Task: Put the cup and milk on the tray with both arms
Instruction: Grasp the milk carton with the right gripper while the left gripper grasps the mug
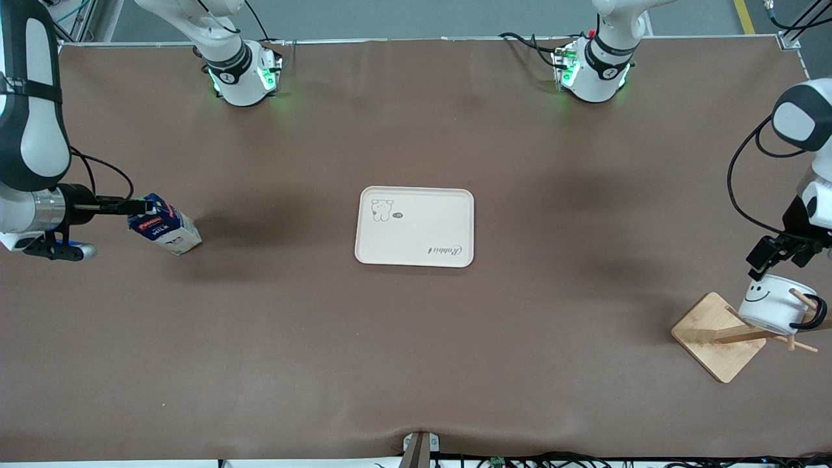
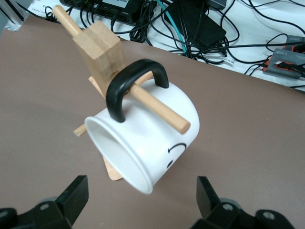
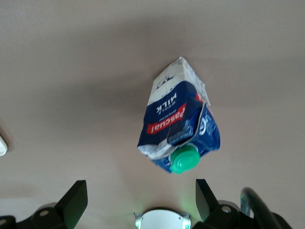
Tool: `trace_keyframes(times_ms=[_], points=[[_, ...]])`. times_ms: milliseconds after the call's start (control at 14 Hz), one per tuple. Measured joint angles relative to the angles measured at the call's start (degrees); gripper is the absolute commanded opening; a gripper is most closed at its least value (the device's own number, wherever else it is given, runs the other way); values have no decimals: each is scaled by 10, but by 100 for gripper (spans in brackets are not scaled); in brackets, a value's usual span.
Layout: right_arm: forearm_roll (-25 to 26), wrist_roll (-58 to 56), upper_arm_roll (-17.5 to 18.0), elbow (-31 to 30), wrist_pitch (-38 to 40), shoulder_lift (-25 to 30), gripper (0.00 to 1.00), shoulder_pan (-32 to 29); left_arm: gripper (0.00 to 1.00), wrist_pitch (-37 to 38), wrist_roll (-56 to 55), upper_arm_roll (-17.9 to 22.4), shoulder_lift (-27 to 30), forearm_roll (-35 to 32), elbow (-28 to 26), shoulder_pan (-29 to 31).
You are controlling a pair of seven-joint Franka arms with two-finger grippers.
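The cream tray lies flat at the table's middle with nothing on it. The milk stands toward the right arm's end of the table. My right gripper is open just beside its top. In the right wrist view the carton and its green cap sit ahead of my open right gripper, not between the fingers. The cup hangs by its black handle on a wooden peg toward the left arm's end. My left gripper is open just above it. In the left wrist view the cup lies ahead of my open left gripper.
The cup's peg belongs to a wooden rack with a square base near the table's edge at the left arm's end. The rack's post shows in the left wrist view, with cables off the table past it. A clamp sits at the table's near edge.
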State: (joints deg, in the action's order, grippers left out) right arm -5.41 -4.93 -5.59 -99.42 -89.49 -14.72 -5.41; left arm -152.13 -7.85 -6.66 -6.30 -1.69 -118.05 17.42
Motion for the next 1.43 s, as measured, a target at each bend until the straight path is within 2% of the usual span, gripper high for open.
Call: trace_keyframes(times_ms=[143, 357, 500, 571, 643, 786, 929, 1214, 1357, 1429], points=[[5, -24, 2, -5, -23, 4, 100, 1, 90, -4, 0, -2, -18, 3, 19, -2], [54, -43, 7, -9, -71, 15, 100, 4, 86, -4, 0, -5, -33, 3, 37, -3], [64, -73, 8, -34, -103, 25, 100, 4, 75, -4, 0, -5, -40, 3, 42, -4], [65, -84, 7, -62, -138, 34, 100, 4, 64, -4, 0, -5, -42, 3, 43, -4], [65, -90, 8, -98, -182, 48, 100, 4, 57, -4, 0, -6, -44, 3, 43, -4], [66, -96, 10, -171, -244, 79, 100, 6, 53, -4, 0, -6, -44, 3, 44, -4], [66, -111, 12, -220, -272, 103, 100, 10, 43, -4, 0, -10, -44, 3, 45, -4], [67, -161, 11, -257, -330, 116, 100, 11, 17, -4, 0, -14, -44, 3, 45, -4], [67, -185, 10, -272, -355, 116, 100, 10, 1, -4, 0, -19, -42, 5, 45, -5], [67, -193, 9, -275, -358, 116, 100, 8, 1, -3, 0, -21, -42, 6, 46, -5]])
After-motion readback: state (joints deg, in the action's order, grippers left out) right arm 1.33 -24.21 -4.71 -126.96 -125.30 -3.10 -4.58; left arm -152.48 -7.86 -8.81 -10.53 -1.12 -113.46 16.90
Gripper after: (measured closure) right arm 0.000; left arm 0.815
